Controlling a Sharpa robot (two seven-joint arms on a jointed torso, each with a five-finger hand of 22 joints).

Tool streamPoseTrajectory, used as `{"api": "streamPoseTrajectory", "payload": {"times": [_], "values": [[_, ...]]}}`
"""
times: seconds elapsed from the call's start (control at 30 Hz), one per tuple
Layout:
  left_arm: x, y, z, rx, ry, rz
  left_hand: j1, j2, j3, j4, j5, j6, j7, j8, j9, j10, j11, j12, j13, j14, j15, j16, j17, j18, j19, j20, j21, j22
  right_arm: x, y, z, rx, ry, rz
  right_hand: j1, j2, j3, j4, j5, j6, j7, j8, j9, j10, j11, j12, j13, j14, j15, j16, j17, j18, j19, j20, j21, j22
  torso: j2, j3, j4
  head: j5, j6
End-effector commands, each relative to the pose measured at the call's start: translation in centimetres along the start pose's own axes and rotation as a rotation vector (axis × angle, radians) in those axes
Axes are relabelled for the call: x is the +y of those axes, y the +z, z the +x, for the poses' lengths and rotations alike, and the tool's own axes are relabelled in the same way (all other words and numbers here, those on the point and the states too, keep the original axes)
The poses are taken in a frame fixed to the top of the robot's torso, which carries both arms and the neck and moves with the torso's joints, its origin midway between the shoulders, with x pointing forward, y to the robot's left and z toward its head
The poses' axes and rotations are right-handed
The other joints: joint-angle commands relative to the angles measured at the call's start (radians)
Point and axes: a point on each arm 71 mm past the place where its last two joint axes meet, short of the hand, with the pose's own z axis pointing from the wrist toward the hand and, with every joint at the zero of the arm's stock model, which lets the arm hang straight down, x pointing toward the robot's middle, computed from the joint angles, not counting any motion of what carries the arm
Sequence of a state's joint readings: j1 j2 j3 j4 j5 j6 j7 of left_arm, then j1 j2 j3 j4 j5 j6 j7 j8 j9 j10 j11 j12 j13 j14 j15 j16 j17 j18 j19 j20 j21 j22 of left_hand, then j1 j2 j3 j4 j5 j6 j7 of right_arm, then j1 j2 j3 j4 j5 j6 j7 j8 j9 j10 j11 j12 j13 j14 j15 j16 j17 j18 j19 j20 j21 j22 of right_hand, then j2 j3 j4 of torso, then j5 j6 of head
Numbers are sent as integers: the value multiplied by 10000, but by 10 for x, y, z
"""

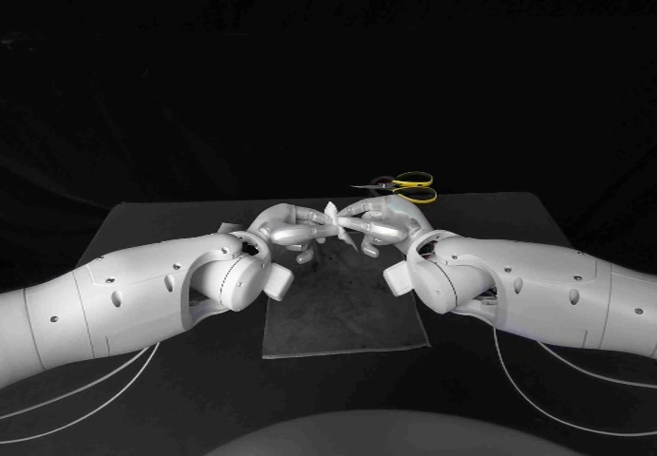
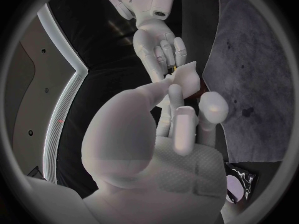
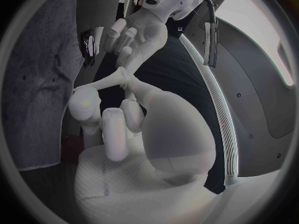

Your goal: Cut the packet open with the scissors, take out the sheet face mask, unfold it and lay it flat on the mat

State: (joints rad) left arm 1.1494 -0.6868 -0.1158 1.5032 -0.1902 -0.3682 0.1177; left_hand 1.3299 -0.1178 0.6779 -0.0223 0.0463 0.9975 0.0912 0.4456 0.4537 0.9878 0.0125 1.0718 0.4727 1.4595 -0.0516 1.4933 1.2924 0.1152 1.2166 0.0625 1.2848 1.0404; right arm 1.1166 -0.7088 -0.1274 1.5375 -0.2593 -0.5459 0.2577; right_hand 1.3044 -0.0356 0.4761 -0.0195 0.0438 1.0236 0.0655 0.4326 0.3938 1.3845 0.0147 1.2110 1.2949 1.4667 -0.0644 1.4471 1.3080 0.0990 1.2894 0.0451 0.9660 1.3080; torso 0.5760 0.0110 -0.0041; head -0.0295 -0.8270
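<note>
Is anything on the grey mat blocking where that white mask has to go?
Nothing visible does. The left hand and right hand hold the mask above the mat, bare where visible; the scissors lie farther back.

This looks like a robot lab bench set up for a trial. Two white machine arms, the left arm [image 1: 110,304] and the right arm [image 1: 548,285], reach in over a black tabletop [image 1: 520,214]. Each ends in a silver hand, the left hand [image 1: 290,226] and the right hand [image 1: 381,220], and the two meet fingertip to fingertip. A dark backdrop [image 1: 328,76] stands behind the hands. Under the hands, and running back toward the arms, lies a single grey mat [image 1: 343,323], squared to the tabletop. Just beyond the right hand lie yellow-handled scissors [image 1: 406,186].
</note>
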Motion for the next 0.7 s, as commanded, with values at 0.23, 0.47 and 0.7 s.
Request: {"api": "streamPoseTrajectory", "payload": {"times": [0.23, 0.47, 0.7], "values": [[-4, 1, 2, 160, -284, 284, -767, 38, 994, -259, 34, -142, -35, 185, 435, -73, -33, 124, 71, 69, 45, 94, 154, -5, -51, -27, 132, 125, 1, -1, -2, 68, 28, -204, -596, -73, 39, 220, 42, -657, 275, -246, 77, -37, -20, -506, -360, 482, 118, -257, 655, 261, -227, 77, -593, 282, 2, 8, -6, 24, 11], [-3, 0, -1, -156, -287, 198, -1416, -140, 1947, -782, 38, 4, -107, 369, 655, 185, -147, 327, 299, 249, -55, 213, 539, -66, 173, -102, 391, 491, 2, -6, -8, 4, 73, -505, -1411, -556, -569, 710, 52, -1303, 711, -900, -265, -550, 371, -1081, -760, 294, 469, -523, 339, 329, -629, 346, -1294, 60, -1, 9, -8, 59, 16], [-2, 0, -4, -309, -321, 120, -1550, -177, 2116, -884, 38, 44, -130, 409, 706, 293, -179, 401, 408, 301, -83, 246, 652, -74, 203, -129, 437, 547, 3, -15, -22, -241, -137, -676, -1475, -583, -706, 805, 54, -1302, 746, -999, -328, -679, 415, -1182, -842, 235, 516, -589, 258, 367, -728, 414, -1451, 13, -6, 4, -12, 89, 34]]}}
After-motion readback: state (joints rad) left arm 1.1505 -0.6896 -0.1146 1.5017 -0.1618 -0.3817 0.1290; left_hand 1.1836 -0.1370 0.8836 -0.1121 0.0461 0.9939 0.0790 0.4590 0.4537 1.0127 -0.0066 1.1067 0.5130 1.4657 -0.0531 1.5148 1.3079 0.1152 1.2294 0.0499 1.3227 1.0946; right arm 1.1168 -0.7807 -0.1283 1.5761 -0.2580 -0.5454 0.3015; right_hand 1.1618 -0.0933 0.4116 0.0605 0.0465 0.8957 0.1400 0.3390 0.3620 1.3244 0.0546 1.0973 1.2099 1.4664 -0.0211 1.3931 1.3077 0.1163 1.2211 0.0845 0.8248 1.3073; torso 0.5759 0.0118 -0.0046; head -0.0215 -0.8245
